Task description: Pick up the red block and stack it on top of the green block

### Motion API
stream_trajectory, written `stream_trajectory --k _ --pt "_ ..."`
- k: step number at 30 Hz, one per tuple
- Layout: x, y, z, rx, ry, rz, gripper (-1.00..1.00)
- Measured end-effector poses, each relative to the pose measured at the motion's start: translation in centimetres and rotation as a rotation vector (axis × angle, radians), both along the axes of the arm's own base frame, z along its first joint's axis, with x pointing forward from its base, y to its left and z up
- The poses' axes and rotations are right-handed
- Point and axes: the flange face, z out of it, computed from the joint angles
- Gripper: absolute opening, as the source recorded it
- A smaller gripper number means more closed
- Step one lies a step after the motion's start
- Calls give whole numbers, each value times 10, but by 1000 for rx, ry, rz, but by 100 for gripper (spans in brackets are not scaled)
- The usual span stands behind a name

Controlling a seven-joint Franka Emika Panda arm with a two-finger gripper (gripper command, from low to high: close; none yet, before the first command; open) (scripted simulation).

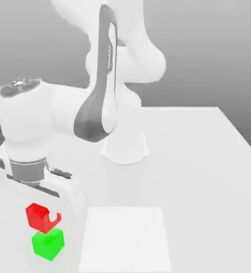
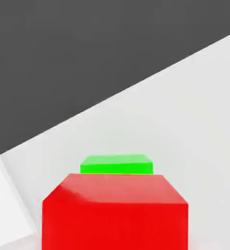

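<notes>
Red block (image 1: pixel 39 216) is up off the table, pinched in the closed gripper (image 1: pixel 45 217), riding just above the green block (image 1: pixel 47 243), which sits at about five o'clock from it in the exterior view. Looks like a small rigid cube, light I'd judge, with flat matte faces that shouldn't slip; two opposite sides are the place to hold it, and that's how the fingers (image 1: pixel 55 217) appear to have it. In the hand view the red block (image 2: pixel 115 212) fills the foreground with the green block (image 2: pixel 117 165) peeking beyond. Nearby, a pale square patch (image 1: pixel 124 240) on the table (image 1: pixel 202 160) lies at three o'clock of the green cube, apart from it; nothing blocks the drop
</notes>
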Motion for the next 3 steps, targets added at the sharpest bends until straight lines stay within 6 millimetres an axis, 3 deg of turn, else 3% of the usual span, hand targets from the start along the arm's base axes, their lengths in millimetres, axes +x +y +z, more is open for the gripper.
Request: stream_trajectory --k 3 --pt "0 0 0 0 0 0 100"
